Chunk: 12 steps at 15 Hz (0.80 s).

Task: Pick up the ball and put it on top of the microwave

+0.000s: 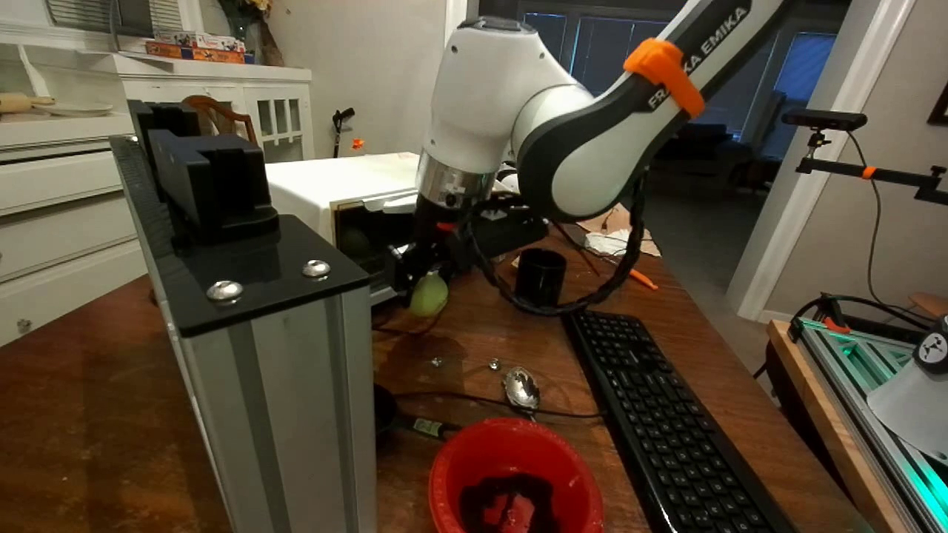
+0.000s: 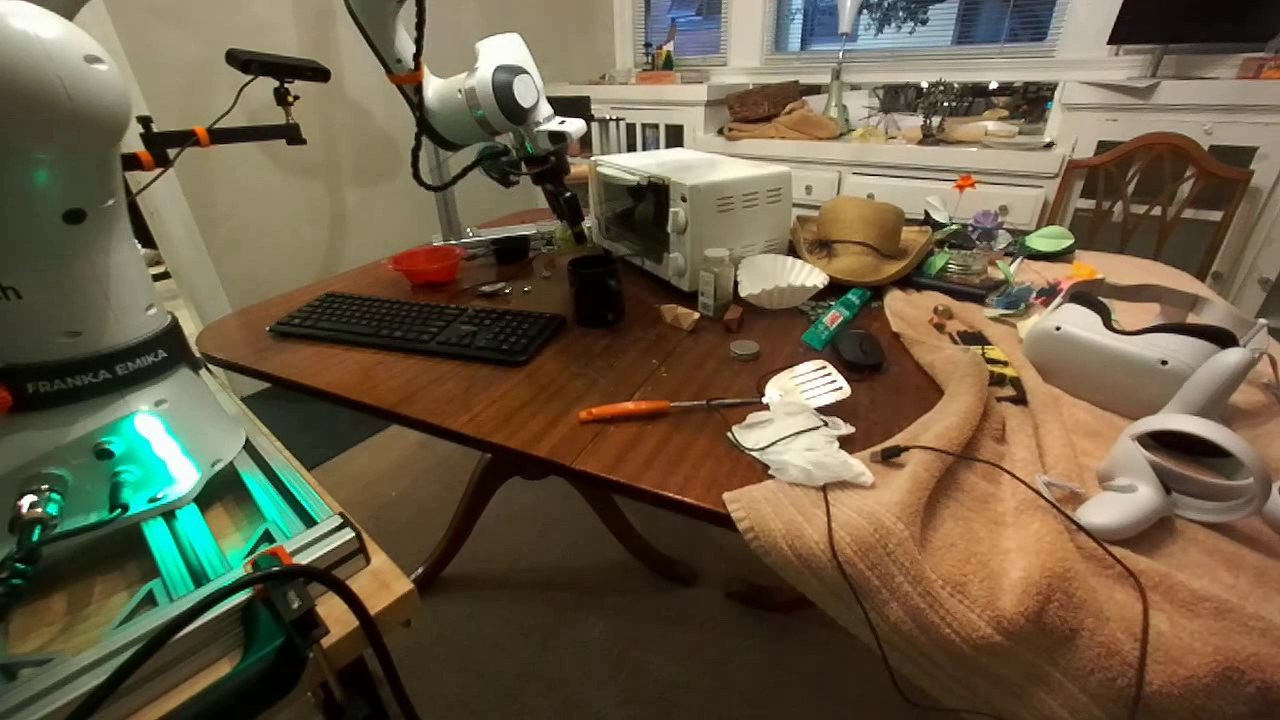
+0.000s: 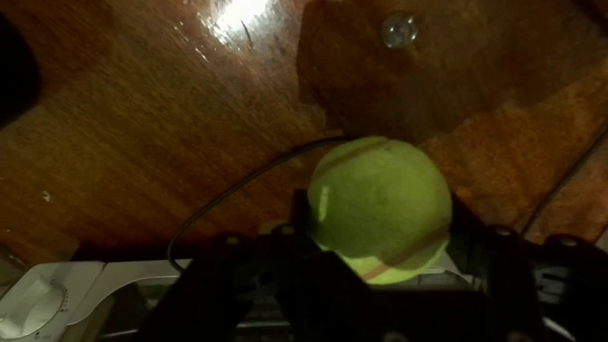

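Note:
The yellow-green ball (image 1: pixel 429 295) is held between the fingers of my gripper (image 1: pixel 416 275), a little above the wooden table. In the wrist view the ball (image 3: pixel 380 190) sits between both dark fingers of the gripper (image 3: pixel 377 216), which touch its sides. In an exterior view the ball (image 2: pixel 574 238) is small and partly hidden by the gripper (image 2: pixel 573 215). The white microwave (image 1: pixel 348 176) stands beside the gripper, with its dark front facing it. Its flat top is higher than the ball. It also shows in an exterior view (image 2: pixel 735 205) and at the bottom of the wrist view (image 3: pixel 42 297).
A black mug (image 1: pixel 541 275) stands close to the gripper, with a black keyboard (image 1: pixel 666 400) beyond. A grey metal column (image 1: pixel 296 414) with a black top stands near the microwave. A red bowl (image 1: pixel 448 481) and a spoon (image 1: pixel 522 389) are on the table. A hat (image 2: pixel 865 235) lies beside the microwave.

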Available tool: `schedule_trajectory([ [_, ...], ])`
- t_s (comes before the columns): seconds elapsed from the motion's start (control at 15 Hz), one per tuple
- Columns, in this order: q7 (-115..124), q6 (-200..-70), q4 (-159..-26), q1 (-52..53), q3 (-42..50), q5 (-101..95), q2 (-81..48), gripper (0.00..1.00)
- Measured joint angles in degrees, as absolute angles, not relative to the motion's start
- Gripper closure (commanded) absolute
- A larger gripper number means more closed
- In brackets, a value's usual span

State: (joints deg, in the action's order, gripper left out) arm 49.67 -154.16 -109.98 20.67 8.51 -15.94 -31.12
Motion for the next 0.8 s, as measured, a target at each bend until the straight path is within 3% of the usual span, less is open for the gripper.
schedule_trajectory([
  [0.8, 39.0, -141.6, -112.1, 12.6, -0.7, -0.9, -12.4, 0.58],
])
